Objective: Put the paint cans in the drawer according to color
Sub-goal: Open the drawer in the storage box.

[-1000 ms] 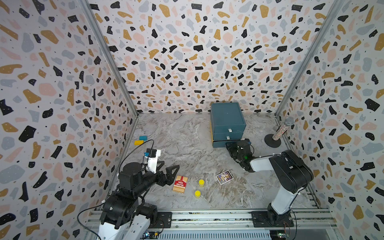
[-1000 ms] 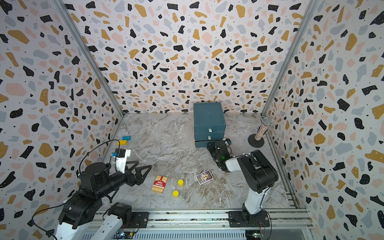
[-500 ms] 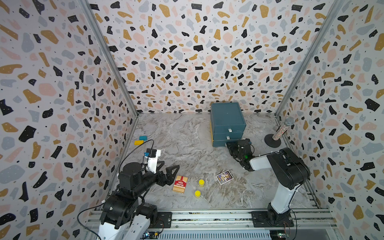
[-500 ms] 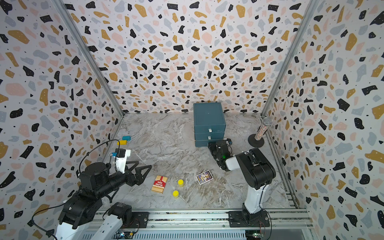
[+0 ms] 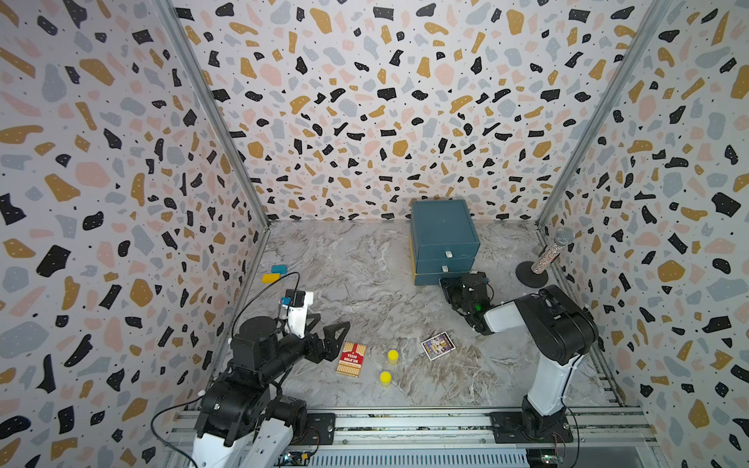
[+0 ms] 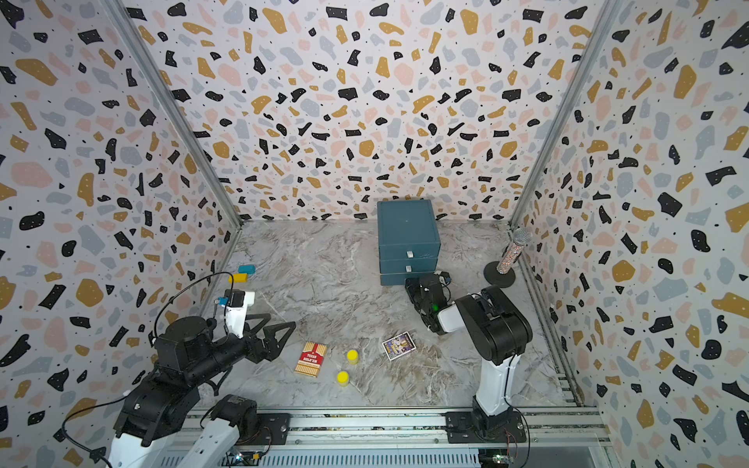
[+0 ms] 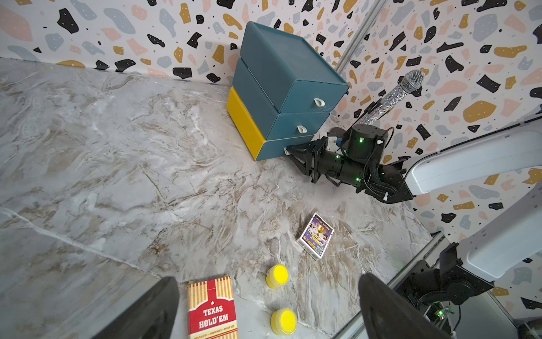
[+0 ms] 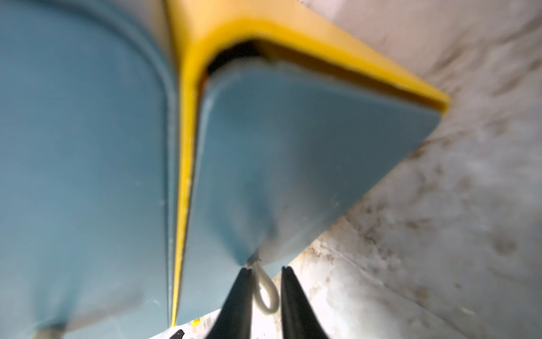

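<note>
The drawer (image 5: 444,231) is a dark teal chest of three at the back, and its lowest housing is yellow on the side (image 7: 245,123). My right gripper (image 8: 265,273) is at the lowest front (image 8: 293,161). Its jaws stand narrowly open on either side of the pale pull tab (image 8: 265,293), whose loop is still round. In both top views the right gripper (image 5: 442,283) (image 6: 407,283) touches the chest's base. Two yellow paint cans (image 5: 392,355) (image 5: 385,377) stand on the floor near the front. My left gripper (image 7: 268,311) hangs wide open and empty just short of them.
A red card box (image 5: 352,358) lies left of the cans and a small purple card pack (image 5: 437,345) lies to their right. A glittery microphone on a round stand (image 5: 547,255) is by the right wall. Blue (image 5: 279,268) and yellow (image 5: 270,278) blocks lie by the left wall.
The lowest drawer stuck out a second ago and now sits pushed in. My right gripper followed it toward the chest and its jaws narrowed. The left arm has not moved.
</note>
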